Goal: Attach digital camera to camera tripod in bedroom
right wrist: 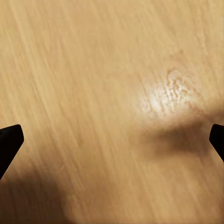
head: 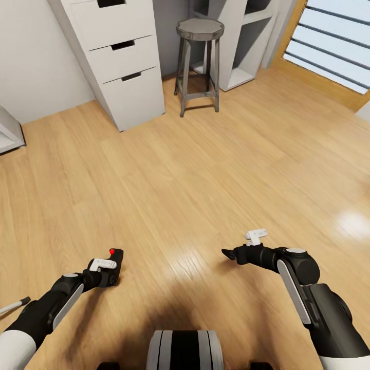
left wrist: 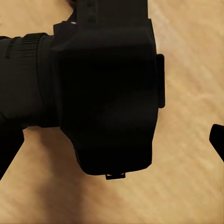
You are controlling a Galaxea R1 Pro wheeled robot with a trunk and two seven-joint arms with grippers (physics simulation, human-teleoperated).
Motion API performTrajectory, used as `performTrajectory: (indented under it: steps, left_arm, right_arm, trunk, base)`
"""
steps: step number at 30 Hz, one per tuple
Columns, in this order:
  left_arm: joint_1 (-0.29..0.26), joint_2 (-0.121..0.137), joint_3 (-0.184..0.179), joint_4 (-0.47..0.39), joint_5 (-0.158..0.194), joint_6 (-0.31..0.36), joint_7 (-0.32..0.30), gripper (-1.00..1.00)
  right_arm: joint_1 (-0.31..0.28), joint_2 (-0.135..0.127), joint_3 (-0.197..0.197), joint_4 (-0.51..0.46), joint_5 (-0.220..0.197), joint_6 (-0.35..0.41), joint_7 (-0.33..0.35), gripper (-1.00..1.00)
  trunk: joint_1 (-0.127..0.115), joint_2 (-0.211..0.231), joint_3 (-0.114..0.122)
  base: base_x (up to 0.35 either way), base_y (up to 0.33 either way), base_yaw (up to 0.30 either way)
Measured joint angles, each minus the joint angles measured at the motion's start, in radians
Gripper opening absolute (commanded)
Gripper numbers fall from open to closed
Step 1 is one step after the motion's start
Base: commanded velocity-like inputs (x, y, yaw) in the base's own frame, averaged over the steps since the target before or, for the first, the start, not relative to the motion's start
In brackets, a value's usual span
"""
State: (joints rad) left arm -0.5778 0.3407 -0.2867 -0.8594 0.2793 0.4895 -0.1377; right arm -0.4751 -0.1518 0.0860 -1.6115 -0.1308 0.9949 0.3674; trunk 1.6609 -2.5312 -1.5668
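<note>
The digital camera [head: 114, 259], black with a red dot on top, hangs above the wood floor in my left gripper [head: 109, 273], whose fingers stand wide apart around it. In the left wrist view the camera's dark body [left wrist: 107, 93] and lens barrel sit close up, with one black fingertip [left wrist: 217, 140] off to its side. My right gripper [head: 228, 253] hovers over bare floor with its fingertips [right wrist: 9, 142] wide apart and nothing between them. A thin silver rod with a black tip [head: 14, 306] pokes in at the lower left edge; the rest of the camera tripod is out of view.
A white drawer unit [head: 123, 67] stands against the far wall, with a grey metal stool [head: 199, 61] beside it and a white open shelf [head: 241, 46] behind. A slatted window [head: 334, 41] sits at the top right. My base [head: 185, 349] shows at the bottom.
</note>
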Motion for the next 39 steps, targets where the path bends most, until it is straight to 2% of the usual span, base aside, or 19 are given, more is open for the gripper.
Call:
performTrajectory:
  steps: [9, 17, 28, 39]
  left_arm:
    - [0.000, -0.007, 0.001, 0.000, 0.004, -0.031, 0.056, 1.00]
    - [0.000, -0.010, 0.001, 0.000, 0.010, -0.049, 0.071, 1.00]
    - [0.000, -0.020, 0.002, 0.004, 0.012, -0.053, 0.077, 1.00]
    - [0.000, -0.031, -0.004, 0.018, 0.006, -0.057, 0.078, 1.00]
  right_arm:
    - [0.000, 0.000, 0.001, 0.000, 0.000, -0.001, 0.000, 1.00]
    - [0.000, 0.000, 0.001, 0.000, 0.000, 0.000, 0.000, 1.00]
    - [0.000, -0.001, 0.001, 0.000, 0.000, 0.000, 0.001, 1.00]
    - [0.000, -0.001, 0.001, 0.000, -0.001, 0.000, 0.003, 1.00]
  trunk:
    - [0.000, 0.000, 0.000]
    - [0.000, 0.000, 0.000]
    - [0.005, -0.003, -0.042]
    - [0.005, -0.003, -0.043]
  base:
    - [0.000, 0.000, 0.000]
    - [0.000, 0.000, 0.000]
    - [0.000, 0.000, 0.000]
    - [0.000, 0.000, 0.000]
